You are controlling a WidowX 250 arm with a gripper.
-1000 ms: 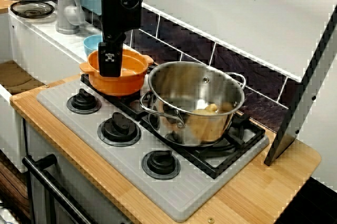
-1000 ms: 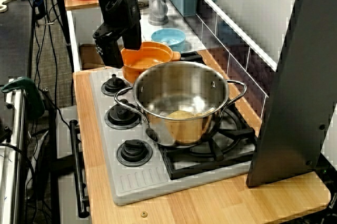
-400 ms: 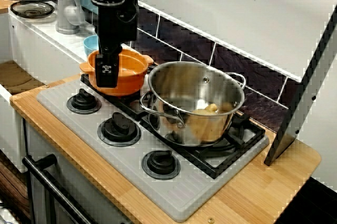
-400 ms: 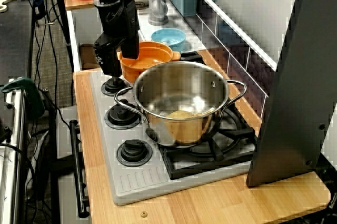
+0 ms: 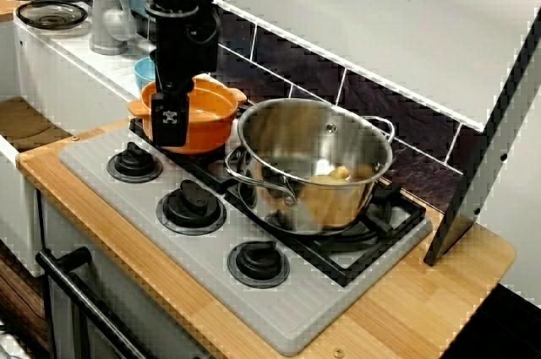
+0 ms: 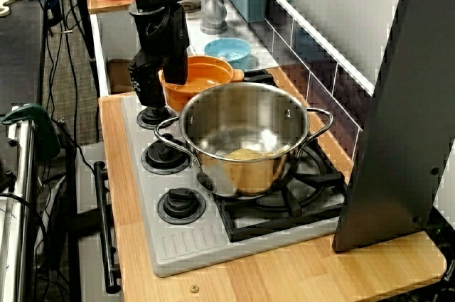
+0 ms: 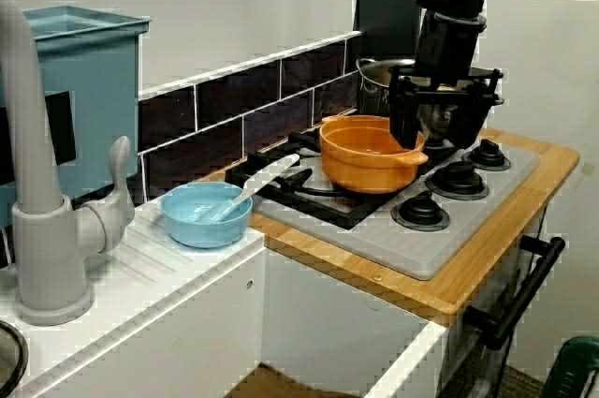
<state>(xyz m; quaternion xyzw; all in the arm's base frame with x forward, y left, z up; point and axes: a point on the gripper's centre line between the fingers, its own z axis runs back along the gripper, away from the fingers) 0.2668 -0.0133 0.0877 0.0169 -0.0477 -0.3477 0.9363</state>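
My gripper (image 7: 440,131) hangs open at the knob side of an orange two-handled pot (image 7: 360,150) on the back-left burner. In the view from the sink side, one finger (image 7: 403,122) overlaps the pot's rim and the other (image 7: 481,115) stands outside it, over the knobs. The front view shows the gripper (image 5: 171,121) low in front of the orange pot (image 5: 203,114). From the stove's end, the gripper (image 6: 159,83) straddles the rim of the orange pot (image 6: 206,78). Nothing is held.
A large steel pot (image 5: 317,165) with a pale yellow item (image 5: 338,174) inside stands on the burner beside it. Three knobs (image 5: 133,161) line the stove's front. A blue bowl (image 7: 206,213) with a spoon, and a grey tap (image 7: 42,220), lie beyond. A dark panel (image 5: 482,148) leans at the far end.
The gripper has come down slightly at the orange pot's knob-side rim. Both pots have stayed put.
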